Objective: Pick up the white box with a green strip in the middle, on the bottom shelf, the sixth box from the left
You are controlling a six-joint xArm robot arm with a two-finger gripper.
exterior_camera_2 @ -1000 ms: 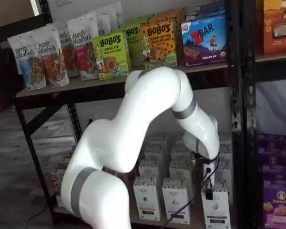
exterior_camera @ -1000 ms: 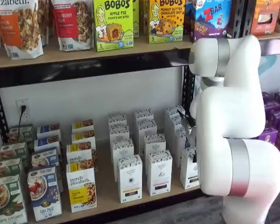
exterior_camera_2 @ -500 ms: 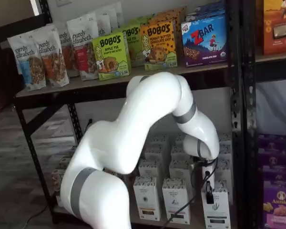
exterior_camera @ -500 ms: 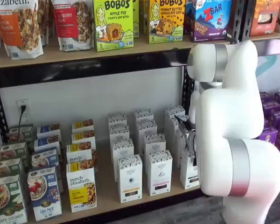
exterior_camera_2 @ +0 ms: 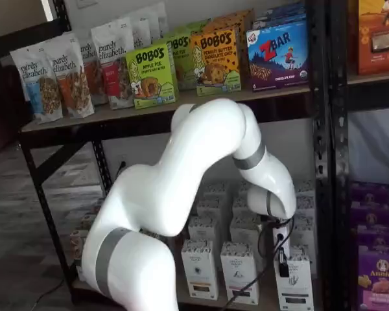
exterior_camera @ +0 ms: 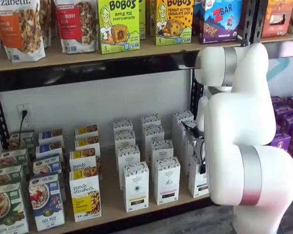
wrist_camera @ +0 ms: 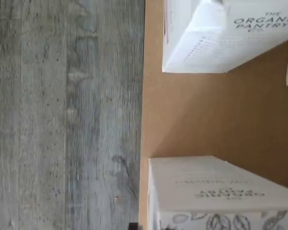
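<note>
The white box [exterior_camera: 197, 179] stands at the front right of the bottom shelf [exterior_camera: 112, 197], half hidden by my arm, with a dark strip low on its front. It also shows in a shelf view [exterior_camera_2: 294, 284]. My gripper [exterior_camera_2: 282, 264] is down around its speckled top. Only a black finger and a cable show, side-on, so I cannot tell whether it is open. The wrist view shows two white cartons, one with a speckled band [wrist_camera: 216, 196] and one lettered [wrist_camera: 221, 38]. I cannot tell which is the white box.
Alike white cartons [exterior_camera: 166, 179] [exterior_camera: 136, 186] stand in rows left of the white box. Colourful cereal boxes [exterior_camera: 85, 195] fill the shelf's left. A black upright [exterior_camera_2: 337, 162] stands close on the right. The shelf above carries bags and snack boxes. Grey wood floor [wrist_camera: 62, 115] lies in front.
My arm has shifted slightly, and the gripper has come down a little around the top of the white box.
</note>
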